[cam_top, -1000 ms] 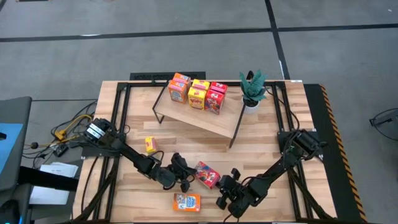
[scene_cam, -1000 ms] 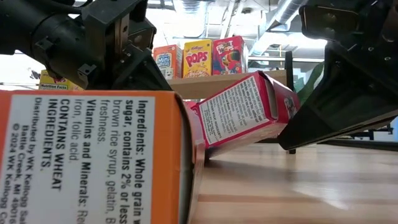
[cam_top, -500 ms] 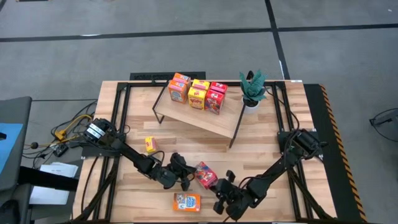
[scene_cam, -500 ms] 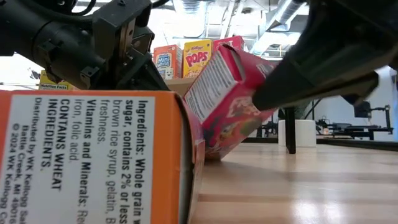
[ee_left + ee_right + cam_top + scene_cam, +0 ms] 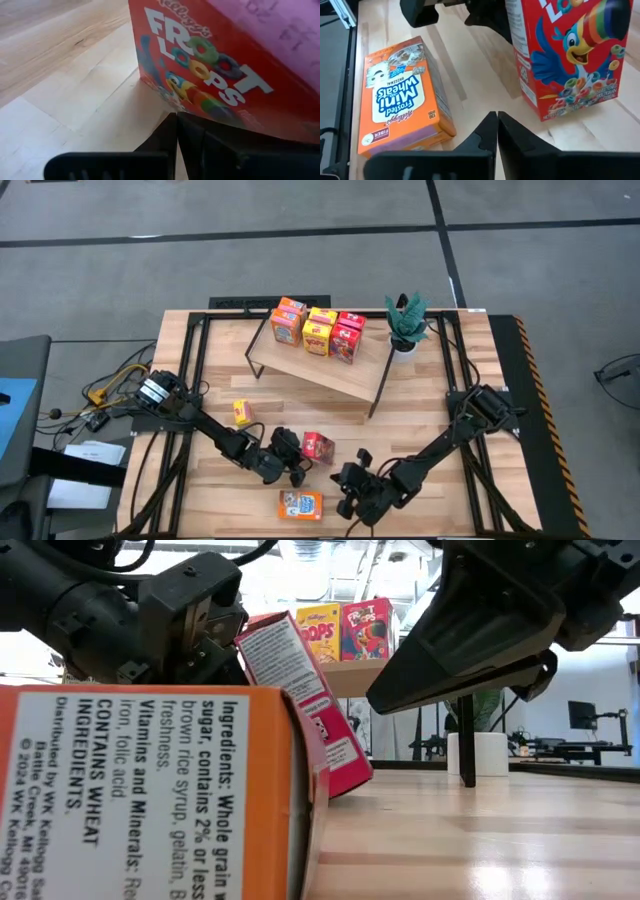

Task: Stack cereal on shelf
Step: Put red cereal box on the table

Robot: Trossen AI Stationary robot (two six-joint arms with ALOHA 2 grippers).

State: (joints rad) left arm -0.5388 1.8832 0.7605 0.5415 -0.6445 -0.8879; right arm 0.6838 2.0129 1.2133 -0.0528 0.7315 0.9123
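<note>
While both grippers are closing in, red box [image 5: 318, 446] is leaning toward the left one.
Left gripper [image 5: 293, 465] and right gripper [image 5: 350, 479] are flanking it, fingers together, probably to steady it.

Both arms stretched low and reaching in toward the front middle of the counter. Left arm coming in from the left side, elbow down, left gripper [image 5: 290, 463] near the centre with fingers closed together, tips touching in its own wrist view. Right arm angled in from the right side, wrist bent, right gripper [image 5: 345, 490] sitting just beside the left one, a bit nearer the front edge, fingers [image 5: 487, 131] also pressed shut.
</note>
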